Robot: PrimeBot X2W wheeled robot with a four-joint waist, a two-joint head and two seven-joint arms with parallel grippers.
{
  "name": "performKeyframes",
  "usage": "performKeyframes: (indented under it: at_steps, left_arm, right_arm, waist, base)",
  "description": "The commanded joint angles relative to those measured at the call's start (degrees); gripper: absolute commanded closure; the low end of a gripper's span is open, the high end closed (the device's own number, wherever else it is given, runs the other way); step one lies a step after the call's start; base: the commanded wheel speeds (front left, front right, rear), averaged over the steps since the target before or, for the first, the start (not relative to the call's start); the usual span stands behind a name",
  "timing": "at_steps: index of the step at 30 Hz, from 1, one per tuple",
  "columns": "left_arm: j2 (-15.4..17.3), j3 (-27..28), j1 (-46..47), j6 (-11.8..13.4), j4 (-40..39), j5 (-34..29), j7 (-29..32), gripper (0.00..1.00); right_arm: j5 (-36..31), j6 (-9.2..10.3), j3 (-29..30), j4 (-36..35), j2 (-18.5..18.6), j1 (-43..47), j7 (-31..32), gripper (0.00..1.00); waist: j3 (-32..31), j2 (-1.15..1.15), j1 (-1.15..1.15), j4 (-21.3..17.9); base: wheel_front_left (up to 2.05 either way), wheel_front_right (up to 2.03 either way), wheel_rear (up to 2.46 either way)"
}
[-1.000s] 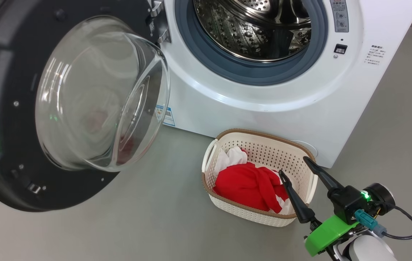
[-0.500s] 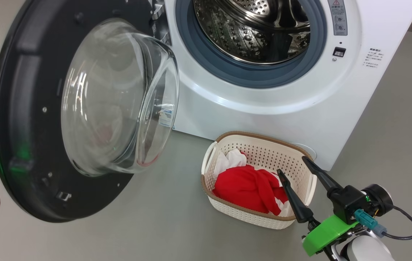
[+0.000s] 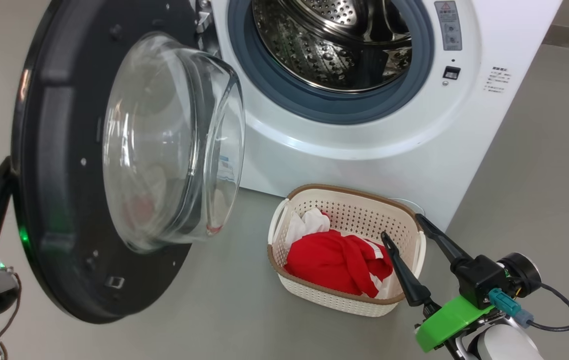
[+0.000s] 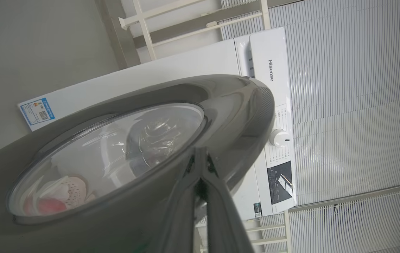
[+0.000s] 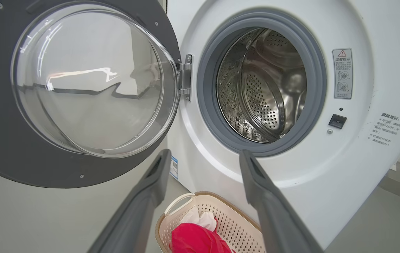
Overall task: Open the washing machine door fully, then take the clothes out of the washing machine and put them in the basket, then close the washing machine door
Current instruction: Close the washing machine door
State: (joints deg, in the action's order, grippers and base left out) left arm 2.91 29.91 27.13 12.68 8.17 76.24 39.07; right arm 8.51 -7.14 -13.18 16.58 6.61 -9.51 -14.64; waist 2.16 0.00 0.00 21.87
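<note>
- Left gripper (image 4: 200, 153): the two dark fingers are lying pressed together with nothing between them.
- In the left wrist view their tips are meeting their own reflection on the glossy outer rim of the washing machine door (image 3: 49, 150), so they are reading as touching it.
- The door is standing open on its hinge. Its outer face is turned toward the left fingers, and its glass bowl (image 3: 169, 140) is bulging away from them.
- Right gripper (image 3: 402, 226): the fingers are standing wide apart and holding nothing.
- The basket (image 3: 334, 300) is sitting on the grey floor (image 3: 214, 320), just ahead of and below the right fingertips. In the head view one tip is overlapping its inside and the other its far rim; I cannot tell whether either is touching.
- The clothes (image 3: 334, 260), red with white parts, are lying bunched inside the basket, close beside the nearer right finger.
- The washing machine (image 3: 364, 165) is standing beyond the right fingertips. In the right wrist view its perforated steel drum (image 5: 263, 91) and grey rubber ring (image 5: 207, 88) are showing above the gap between the two fingers.
- The blue sticker (image 4: 37, 111) is sitting on the machine's front, past the door from the left fingertips.
</note>
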Motion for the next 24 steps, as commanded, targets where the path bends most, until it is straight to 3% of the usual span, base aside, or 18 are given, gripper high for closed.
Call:
performKeyframes:
  at_steps: [1,12,24]
  left_arm:
    - [1.04,-0.20,-0.27,0.11,-2.59,0.73,1.00,1.00]
    - [0.05,-5.59,-4.35,2.48,-10.42,3.44,-0.23,1.00]
    - [-0.02,-11.30,-7.40,3.31,-14.55,8.17,-3.87,1.00]
  right_arm:
    - [-0.36,-0.35,-0.62,-1.61,-0.31,-0.66,-0.36,0.00]
    - [1.22,-0.35,-0.99,-2.62,-0.85,-1.07,-0.36,0.00]
    - [1.17,-0.35,-0.84,-3.01,-0.37,-1.23,-0.36,0.00]
  waist:
    - [-0.04,0.00,0.00,-0.34]
    - [-0.12,0.00,0.00,-2.50]
    - [1.23,0.00,0.00,-6.30]
  base:
    - [0.00,0.00,0.00]
    - [0.00,0.00,0.00]
    - [0.00,0.00,0.00]
